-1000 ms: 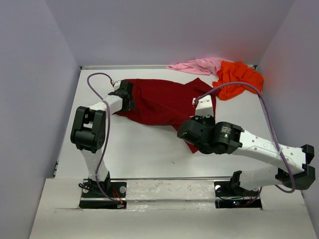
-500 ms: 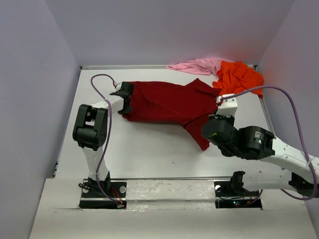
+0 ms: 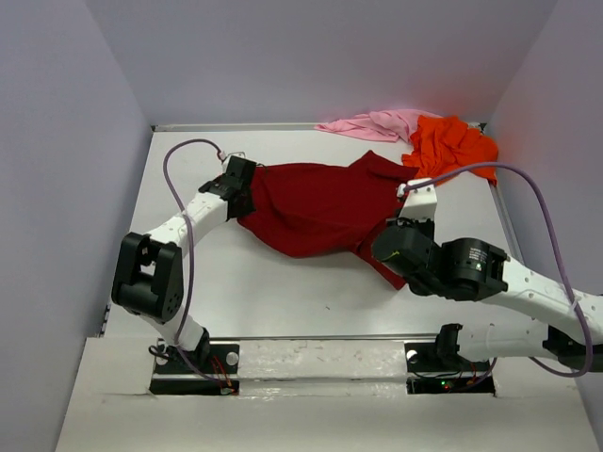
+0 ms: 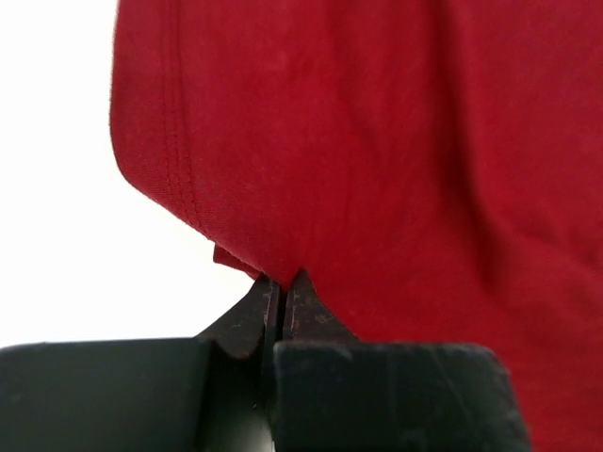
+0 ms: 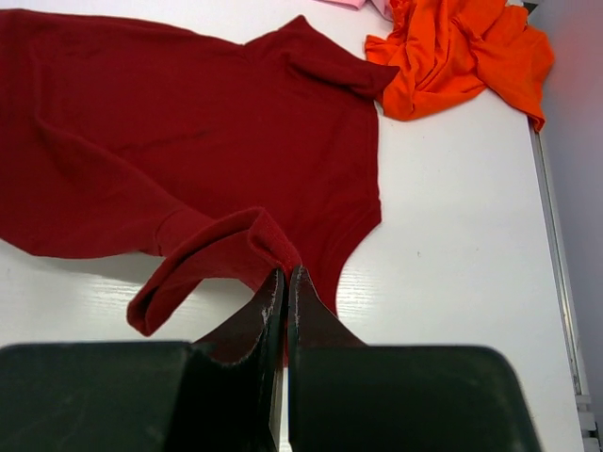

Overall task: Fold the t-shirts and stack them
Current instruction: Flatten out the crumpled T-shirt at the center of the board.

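The dark red t-shirt [image 3: 316,207] lies spread across the middle of the white table [image 3: 273,287]. My left gripper [image 3: 251,192] is at its left edge. In the left wrist view that gripper [image 4: 281,282] is shut on a pinch of the red cloth [image 4: 377,141]. My right gripper [image 3: 403,224] is at the shirt's right side. In the right wrist view it [image 5: 285,273] is shut on a rolled fold of the red shirt [image 5: 188,122], lifted high off the table. The orange t-shirt [image 3: 452,146] and the pink t-shirt [image 3: 372,122] lie crumpled at the back right.
Grey walls enclose the table at the left, back and right. The orange t-shirt [image 5: 462,52] lies close to the right edge rail [image 5: 556,245]. Bare white table surface [image 5: 462,235] shows to the right of the red shirt and in front of it.
My left gripper has shut on the red shirt's left edge, and that arm's elbow has swung down and left. My right gripper carried its fold rightward, stretching the shirt wider.
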Robot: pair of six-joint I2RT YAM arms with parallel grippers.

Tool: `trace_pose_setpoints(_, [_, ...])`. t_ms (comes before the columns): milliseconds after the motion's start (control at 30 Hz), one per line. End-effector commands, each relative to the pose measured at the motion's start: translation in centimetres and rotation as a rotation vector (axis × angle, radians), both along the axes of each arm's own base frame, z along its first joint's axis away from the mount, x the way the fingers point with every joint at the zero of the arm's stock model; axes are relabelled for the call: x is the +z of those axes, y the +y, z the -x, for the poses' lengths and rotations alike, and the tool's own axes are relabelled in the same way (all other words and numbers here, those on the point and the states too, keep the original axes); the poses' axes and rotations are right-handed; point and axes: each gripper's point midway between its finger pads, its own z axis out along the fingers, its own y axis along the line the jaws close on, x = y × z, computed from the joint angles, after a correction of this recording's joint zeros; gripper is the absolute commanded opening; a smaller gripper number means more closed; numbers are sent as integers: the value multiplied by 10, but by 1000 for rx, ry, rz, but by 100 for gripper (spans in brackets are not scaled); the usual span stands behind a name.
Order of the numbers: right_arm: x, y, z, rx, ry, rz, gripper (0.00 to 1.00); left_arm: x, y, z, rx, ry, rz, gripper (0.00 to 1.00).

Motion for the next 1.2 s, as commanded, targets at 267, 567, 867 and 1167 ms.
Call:
trace_pose_setpoints(267, [2,16,-10,-9,-32,27,0,22,6,-85,3,0,-58,30])
trace_pose_setpoints(567, [-9,25,-11,15,0,79,0,2,3,-108,46,-20,-36,69])
trace_pose_setpoints(867, [-26,34,-12,15,30,105,0,31,17,-83,80,-102,-36,69])
trace_pose_setpoints(1167, [-33,31,-8,24,48,80,0,2,41,-92,182,-96,39,69])
